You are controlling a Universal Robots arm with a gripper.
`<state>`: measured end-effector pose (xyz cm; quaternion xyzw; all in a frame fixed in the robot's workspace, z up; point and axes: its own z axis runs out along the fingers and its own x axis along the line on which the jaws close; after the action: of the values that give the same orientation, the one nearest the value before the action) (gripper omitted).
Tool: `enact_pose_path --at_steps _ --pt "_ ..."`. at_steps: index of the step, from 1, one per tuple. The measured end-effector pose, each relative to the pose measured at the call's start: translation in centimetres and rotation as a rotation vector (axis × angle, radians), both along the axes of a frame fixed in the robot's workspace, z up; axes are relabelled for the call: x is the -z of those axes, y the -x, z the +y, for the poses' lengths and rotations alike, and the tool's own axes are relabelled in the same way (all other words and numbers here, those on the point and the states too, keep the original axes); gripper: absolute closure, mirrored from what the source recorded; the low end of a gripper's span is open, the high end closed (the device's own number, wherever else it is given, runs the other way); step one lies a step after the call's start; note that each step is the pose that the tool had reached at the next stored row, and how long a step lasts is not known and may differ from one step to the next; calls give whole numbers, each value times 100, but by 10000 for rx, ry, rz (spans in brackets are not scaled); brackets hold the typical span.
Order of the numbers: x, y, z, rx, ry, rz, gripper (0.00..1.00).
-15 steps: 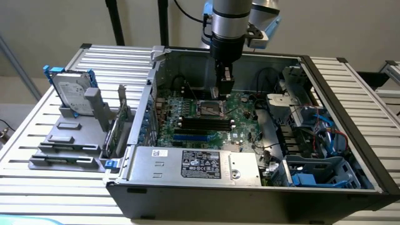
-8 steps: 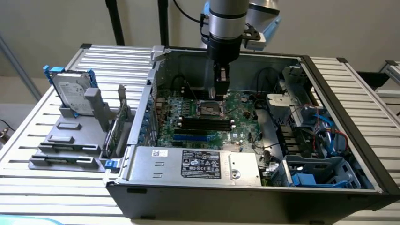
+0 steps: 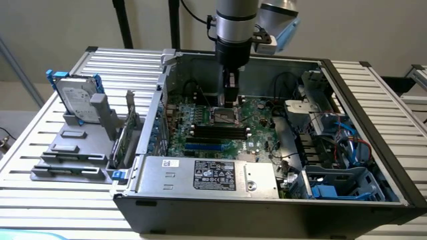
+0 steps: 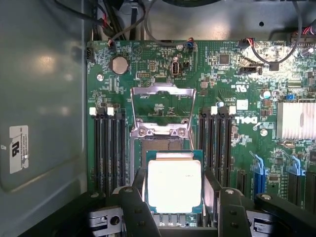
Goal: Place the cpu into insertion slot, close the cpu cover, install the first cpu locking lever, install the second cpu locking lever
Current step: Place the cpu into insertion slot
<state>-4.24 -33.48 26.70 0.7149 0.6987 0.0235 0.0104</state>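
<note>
Holding: the gripper [image 4: 175, 198] is clasping the cpu [image 4: 174, 181] by two opposite edges, its jaws standing wide.
Cpu: it is sitting pale face up between the fingers [image 4: 134, 210], hanging over the insertion slot [image 4: 167, 146].
Cpu cover [image 4: 163, 94]: it is standing swung open just beyond the slot.
Surroundings: the arm is reaching down over the green motherboard [image 3: 257, 112] inside the open computer case [image 3: 267, 210].

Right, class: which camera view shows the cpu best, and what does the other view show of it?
The wrist view: the cpu faces the camera, its pale square top plain to see. In the exterior view it is too small to make out beneath the gripper.
</note>
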Motion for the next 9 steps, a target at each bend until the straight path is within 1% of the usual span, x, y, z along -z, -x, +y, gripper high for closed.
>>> enact_pose_path --at_steps 6,9 --pt "104 6 8 1 -1 0 45" --pt "160 7 23 1 -1 0 45"
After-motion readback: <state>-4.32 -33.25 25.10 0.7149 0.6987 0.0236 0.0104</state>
